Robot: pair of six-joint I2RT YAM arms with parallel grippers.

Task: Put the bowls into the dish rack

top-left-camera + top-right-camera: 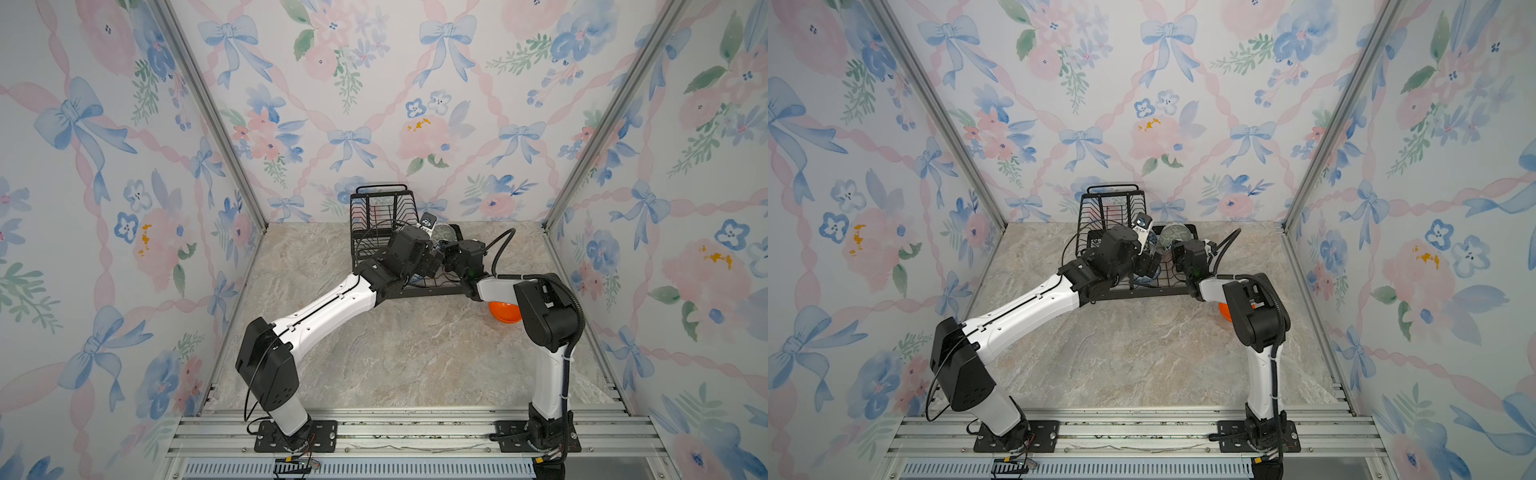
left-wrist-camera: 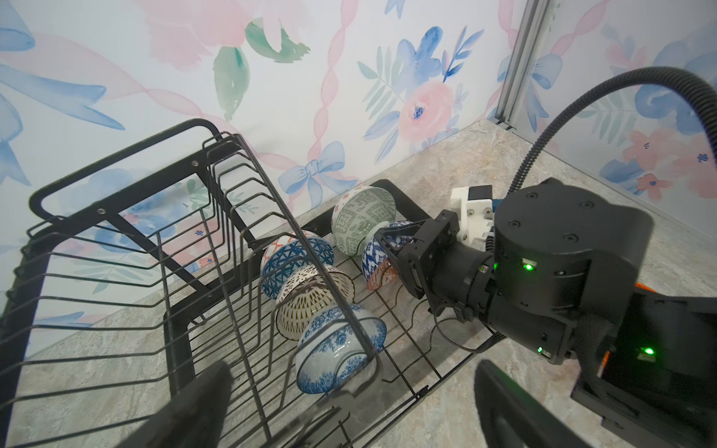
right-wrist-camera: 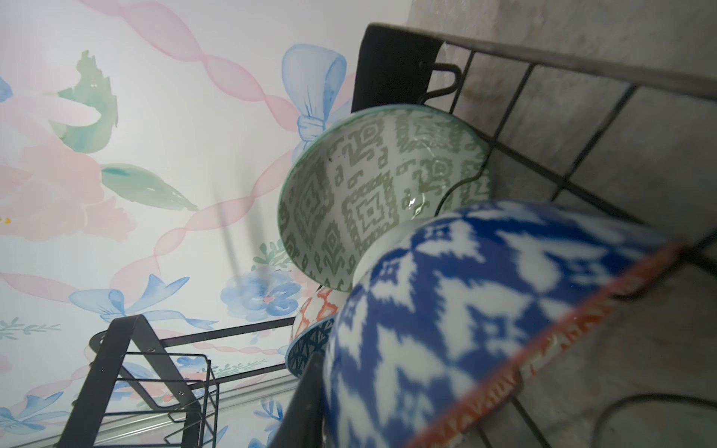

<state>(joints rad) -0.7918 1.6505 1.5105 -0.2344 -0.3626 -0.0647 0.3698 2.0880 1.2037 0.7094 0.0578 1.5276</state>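
Note:
The black wire dish rack [image 1: 376, 199] [image 2: 103, 211] stands at the back wall. On its lower tray, on edge, sit a bowl dark-blue geometric inside and orange-white outside, a brown-speckled bowl [image 2: 310, 298], a blue-white floral bowl [image 2: 337, 349] and a green-white bowl [image 2: 362, 219] [image 3: 368, 194]. My right gripper [image 2: 388, 242] is shut on the rim of a blue-white bowl with an orange rim [image 3: 465, 310], which rests on the tray wires. One of its fingers [image 3: 306, 403] lies against the outer wall; the other is hidden. My left gripper [image 2: 349, 411] hangs open over the tray's near edge, holding nothing.
A plain orange bowl [image 1: 505, 312] [image 1: 1224, 311] lies on the marble table, half hidden under my right arm. Both arms meet over the rack's lower tray. The raised slotted basket [image 1: 1113, 208] holds no dishes. Wallpapered walls close in the back and sides.

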